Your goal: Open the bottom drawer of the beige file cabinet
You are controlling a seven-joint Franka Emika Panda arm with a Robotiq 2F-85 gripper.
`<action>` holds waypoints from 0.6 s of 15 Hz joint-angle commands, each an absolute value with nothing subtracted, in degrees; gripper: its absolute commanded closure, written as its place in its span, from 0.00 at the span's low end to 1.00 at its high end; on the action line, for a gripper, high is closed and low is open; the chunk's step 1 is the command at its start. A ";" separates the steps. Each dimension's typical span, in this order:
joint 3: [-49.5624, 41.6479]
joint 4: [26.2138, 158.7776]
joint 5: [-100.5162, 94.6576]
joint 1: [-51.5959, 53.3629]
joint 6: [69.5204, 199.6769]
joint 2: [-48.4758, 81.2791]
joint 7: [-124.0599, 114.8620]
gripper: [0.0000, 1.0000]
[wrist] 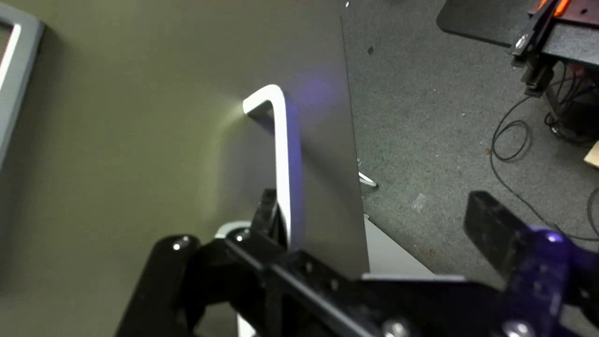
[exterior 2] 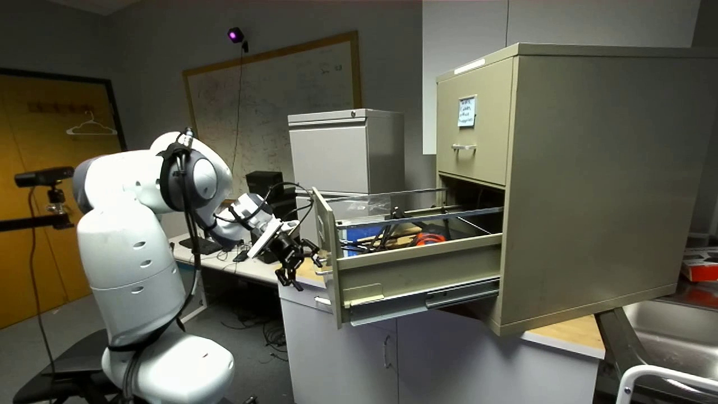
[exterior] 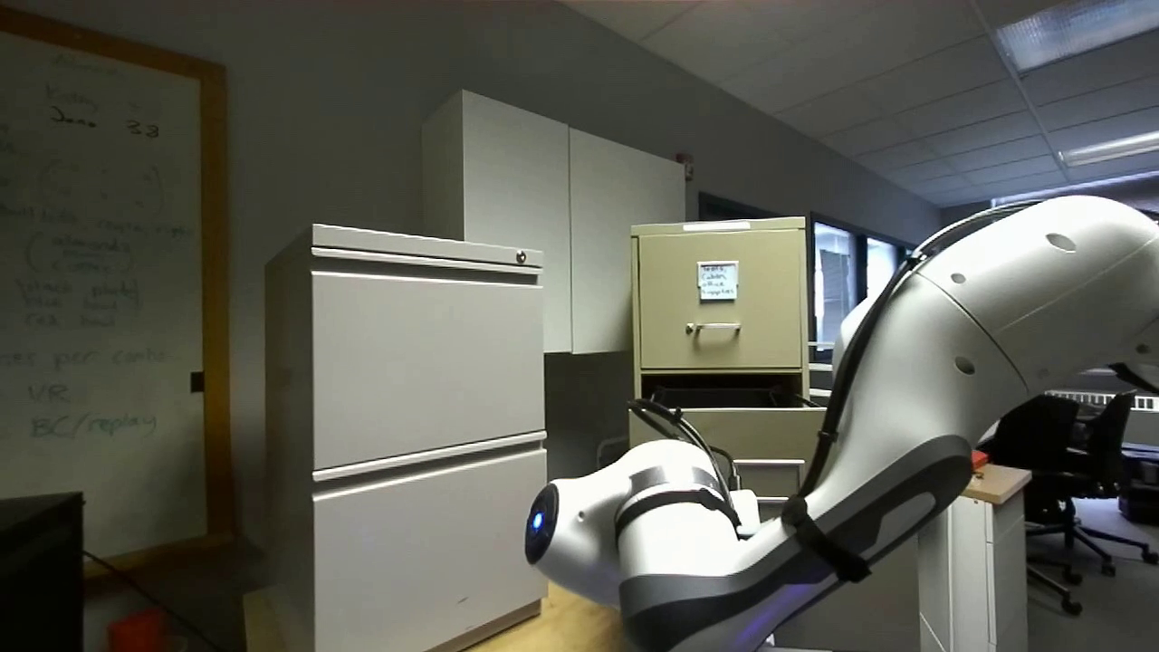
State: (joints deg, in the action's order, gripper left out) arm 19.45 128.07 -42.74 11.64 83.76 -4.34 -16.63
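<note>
The beige file cabinet [exterior 2: 594,185] shows in both exterior views [exterior: 720,303]. Its bottom drawer [exterior 2: 419,264] is pulled far out, with the opening visible behind its front [exterior: 724,427]. The drawer front fills the left of the wrist view [wrist: 131,154], with its silver handle [wrist: 282,154] in the middle. My gripper [wrist: 374,201] is open. One black finger lies close against the handle on the label-frame side; the other is well apart, over the floor. Whether the finger is behind the bar, I cannot tell. In an exterior view my gripper [exterior 2: 308,274] is at the handle [exterior 2: 323,273].
A pale grey two-drawer cabinet [exterior: 426,362] stands beside the beige one. The open drawer holds cables, an orange item [exterior 2: 429,239] and other things. The beige cabinet stands on a counter [exterior 2: 566,335] with a sink [exterior 2: 667,325] at its side. White cupboards [exterior: 625,235] hang behind.
</note>
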 commanded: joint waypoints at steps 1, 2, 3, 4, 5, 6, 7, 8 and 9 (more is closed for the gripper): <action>21.03 127.44 -36.19 15.94 82.22 1.63 -20.38 0.00; 21.03 127.14 -36.53 16.10 81.78 2.02 -20.89 0.00; 21.04 126.90 -36.93 16.29 81.47 2.38 -21.51 0.00; 21.04 126.70 -37.17 16.45 81.16 2.67 -22.00 0.00; 21.07 126.64 -37.60 16.60 80.95 2.88 -22.76 0.00; 21.09 126.55 -37.94 16.76 80.76 3.14 -23.50 0.00; 21.08 126.47 -38.20 16.90 80.76 3.36 -24.24 0.00; 21.07 126.56 -38.45 17.02 80.93 3.42 -24.95 0.00; 21.08 126.63 -38.65 17.12 81.08 3.49 -25.50 0.00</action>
State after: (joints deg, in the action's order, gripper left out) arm 19.43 126.10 -44.58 13.22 78.76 -0.89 -19.28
